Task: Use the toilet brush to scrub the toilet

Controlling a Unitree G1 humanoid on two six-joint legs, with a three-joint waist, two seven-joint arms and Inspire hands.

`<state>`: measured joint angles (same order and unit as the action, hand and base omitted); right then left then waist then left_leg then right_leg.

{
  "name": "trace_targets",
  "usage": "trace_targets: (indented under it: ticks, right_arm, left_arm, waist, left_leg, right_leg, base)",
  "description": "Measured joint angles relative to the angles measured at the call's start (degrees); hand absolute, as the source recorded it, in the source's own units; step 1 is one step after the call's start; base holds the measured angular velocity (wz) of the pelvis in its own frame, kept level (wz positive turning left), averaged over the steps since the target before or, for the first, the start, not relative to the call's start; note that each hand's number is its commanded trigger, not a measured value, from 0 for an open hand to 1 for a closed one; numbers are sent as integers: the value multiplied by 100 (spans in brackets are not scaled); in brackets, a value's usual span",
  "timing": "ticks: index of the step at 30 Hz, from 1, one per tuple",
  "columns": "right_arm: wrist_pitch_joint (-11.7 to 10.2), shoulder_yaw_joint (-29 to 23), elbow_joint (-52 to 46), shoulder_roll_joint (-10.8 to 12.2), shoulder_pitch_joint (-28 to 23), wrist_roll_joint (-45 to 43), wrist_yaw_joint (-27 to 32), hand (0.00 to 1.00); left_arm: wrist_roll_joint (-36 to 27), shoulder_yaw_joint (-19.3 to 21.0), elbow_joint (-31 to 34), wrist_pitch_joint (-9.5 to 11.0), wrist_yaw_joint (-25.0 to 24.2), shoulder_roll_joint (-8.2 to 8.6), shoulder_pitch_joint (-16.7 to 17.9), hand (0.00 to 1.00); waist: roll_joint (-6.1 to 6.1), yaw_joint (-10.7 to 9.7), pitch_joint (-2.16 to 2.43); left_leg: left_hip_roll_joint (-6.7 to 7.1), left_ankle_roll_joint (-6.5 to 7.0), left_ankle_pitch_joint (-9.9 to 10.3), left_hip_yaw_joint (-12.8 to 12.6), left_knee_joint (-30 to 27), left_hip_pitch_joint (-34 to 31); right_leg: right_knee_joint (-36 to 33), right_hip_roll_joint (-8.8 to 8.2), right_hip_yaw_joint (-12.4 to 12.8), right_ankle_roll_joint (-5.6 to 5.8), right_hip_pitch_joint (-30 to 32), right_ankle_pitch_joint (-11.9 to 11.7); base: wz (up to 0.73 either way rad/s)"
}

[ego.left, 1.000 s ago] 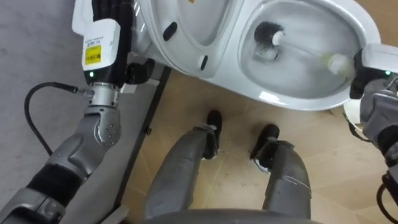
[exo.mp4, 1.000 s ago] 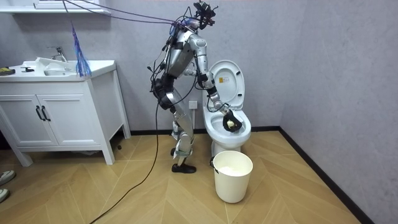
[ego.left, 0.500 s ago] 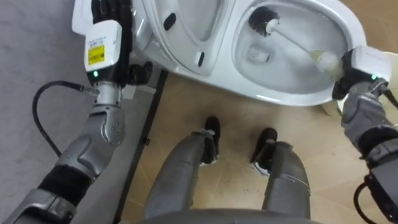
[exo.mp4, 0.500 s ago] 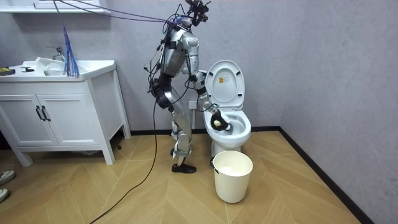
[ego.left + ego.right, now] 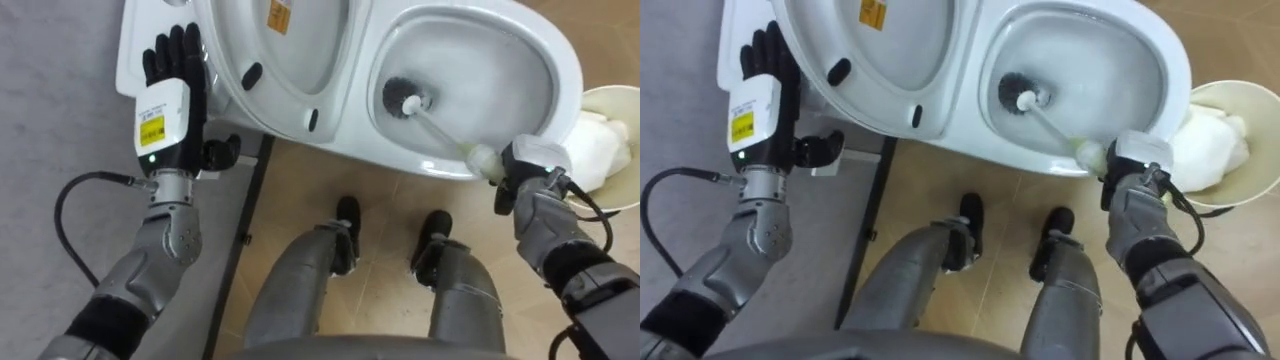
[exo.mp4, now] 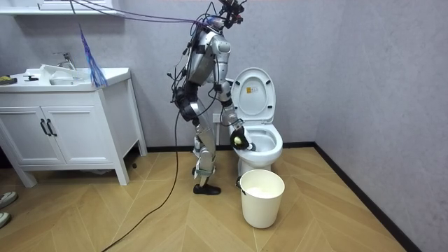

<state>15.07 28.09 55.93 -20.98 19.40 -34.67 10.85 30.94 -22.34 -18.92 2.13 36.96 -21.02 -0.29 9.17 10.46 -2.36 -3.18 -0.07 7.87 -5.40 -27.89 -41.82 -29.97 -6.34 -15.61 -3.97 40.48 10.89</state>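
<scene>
The robot is standing at the toilet (image 5: 562, 62), a bucket (image 6: 262, 203) sitting just beside it. The left robot hand (image 5: 172, 75) is lying released, fingers (image 5: 180, 45) straight, against the tank (image 5: 133, 30); the right robot hand (image 5: 525, 180) is clenching the brush (image 5: 432, 118), its head resting in the bowl (image 5: 490, 60). Scrubbing too hard could be flicking water over the rim, or jarring the handle loose. The right fingers are hiding mostly under the hand's back

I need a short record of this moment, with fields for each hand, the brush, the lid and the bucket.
left hand: fingers straight, at the tank beside the lid
right hand: shut on the toilet brush handle
toilet brush: head inside the toilet bowl
lid: raised
bucket: on the floor beside the bowl, white material inside
</scene>
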Motion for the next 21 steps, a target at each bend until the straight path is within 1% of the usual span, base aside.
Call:
trace_targets:
  ticks: [1, 2, 3, 4, 5, 6, 7, 8, 9, 10, 11, 12, 13, 14, 15, 16, 17, 19, 21]
  right_arm:
    - [-18, 0, 0, -71, 9, -109, -47, 100]
    - [-86, 17, -1, -207, 10, -194, -101, 100]
    - [-131, 77, -1, -302, -6, -202, -116, 100]
    - [-210, 226, 1, -549, 19, -325, -119, 100]
    - [-309, 289, 18, -667, 38, -425, -102, 100]
    - [-335, 356, 43, -772, 59, -442, -92, 100]
    - [-437, 535, 145, -862, 165, -441, -56, 100]
    - [-563, 603, 255, -941, 284, -439, 17, 100]
    - [-604, 627, 344, -972, 353, -401, 67, 100]
    - [-709, 668, 533, -1024, 480, -259, 165, 100]
    - [-767, 648, 646, -1021, 564, -81, 247, 100]
    - [-784, 617, 682, -1010, 599, 0, 301, 100]
    - [-856, 435, 756, -1011, 686, 116, 423, 100]
    - [-972, 57, 799, -1011, 785, 167, 563, 100]
    - [-1009, -130, 808, -1011, 842, 175, 658, 100]
    - [-1011, -314, 865, -1043, 993, 86, 825, 100]
    - [-1012, -304, 947, -1123, 1098, -65, 890, 100]
    - [-1011, -304, 941, -1183, 1105, -298, 1026, 100]
    - [-991, -257, 939, -1177, 1095, -762, 1090, 100]
  left_arm:
    - [0, 31, -12, 51, -1, -1, 1, 0]
    - [-1, 35, -14, 86, -1, -5, -4, 0]
    - [-1, 33, -12, 100, -1, -6, -19, 0]
    - [-15, 19, 17, 122, -1, -30, -49, 0]
    - [-77, -37, 49, 168, -1, -84, -115, 0]
    - [-134, -84, 58, 181, -2, -127, -146, 0]
    - [-215, -149, 66, 207, -10, -232, -197, 0]
    - [-214, -204, 79, 211, -47, -323, -262, 0]
    - [-214, -233, 93, 210, -58, -366, -285, 0]
    - [-223, -303, 111, 207, -96, -430, -360, 0]
    - [-217, -331, 178, 200, -143, -506, -393, 0]
    - [-210, -325, 208, 200, -149, -534, -389, 0]
    - [-137, -296, 242, 192, -148, -541, -389, 0]
    - [-28, -243, 267, 177, -137, -517, -383, 0]
    - [26, -225, 270, 166, -126, -516, -383, 0]
    - [138, -199, 262, 144, -118, -516, -384, 0]
    - [216, -201, 260, 73, -134, -507, -383, 0]
    - [248, -203, 278, -8, -148, -494, -379, 0]
    - [248, -202, 283, -86, -152, -481, -382, 0]
  waist:
    - [-26, -10, -10]
    - [-66, 9, -34]
    - [-86, 17, -49]
    - [-136, 54, -72]
    - [-186, 82, -78]
    - [-219, 97, -77]
    - [-281, 103, -72]
    - [-356, 101, -78]
    - [-390, 101, -83]
    - [-385, 87, -66]
    - [-464, 96, -74]
    - [-520, 100, -75]
    - [-613, 71, -78]
    - [-667, 60, -79]
    - [-676, 41, -82]
    - [-718, -3, -83]
    - [-748, -32, -74]
    - [-781, -35, -70]
    - [-778, -51, -69]
  left_leg:
    - [-5, 0, 0, -7, -9, -6]
    - [-6, 1, 0, -20, -37, -9]
    - [-2, 1, 0, -24, -54, -10]
    - [10, 2, 0, -38, -112, -30]
    - [5, 2, 0, -51, -168, -57]
    - [5, 2, 0, -57, -180, -60]
    - [10, 2, 1, -53, -197, -62]
    - [22, 3, 0, -50, -196, -60]
    - [47, 4, -1, -29, -196, -59]
    - [85, 5, -2, 12, -200, -56]
    - [131, 8, -4, 11, -208, -59]
    - [156, 9, -4, 11, -218, -68]
    - [182, 16, -6, -24, -251, -100]
    - [211, 20, -9, -45, -291, -157]
    - [220, 23, -10, -50, -307, -177]
    - [254, 45, -17, -63, -331, -195]
    - [292, 45, -17, -65, -362, -193]
    - [308, 47, -18, -68, -368, -177]
    - [305, 50, -16, -70, -392, -176]
  right_leg:
    - [-4, -4, -17, -1, 0, 4]
    - [-20, -14, -18, -2, 0, 5]
    - [-36, -26, -18, -1, 3, 9]
    - [-98, -60, -16, 3, 26, 36]
    - [-129, -69, -16, 5, 35, 46]
    - [-150, -77, -17, 2, 37, 55]
    - [-190, -90, -33, -3, 43, 76]
    - [-240, -108, -41, -9, 60, 91]
    - [-298, -134, -39, -9, 78, 114]
    - [-369, -167, -44, 2, 83, 151]
    - [-491, -226, -40, 9, 123, 205]
    - [-548, -267, -38, 6, 159, 229]
    - [-648, -317, -8, 13, 232, 262]
    - [-734, -360, 17, 24, 308, 287]
    - [-763, -375, 20, 30, 332, 291]
    - [-840, -411, 62, 46, 390, 303]
    - [-898, -433, 124, 74, 406, 325]
    - [-908, -445, 153, 85, 402, 328]
    - [-908, -446, 153, 87, 394, 322]
  base:
    - [5]
    - [0]
    - [0]
    - [0]
    - [0]
    - [6]
    - [9]
    - [11]
    - [17]
    - [23]
    - [21]
    - [12]
    - [4]
    - [5]
    - [6]
    - [6]
    - [4]
    - [0]
    - [-6]
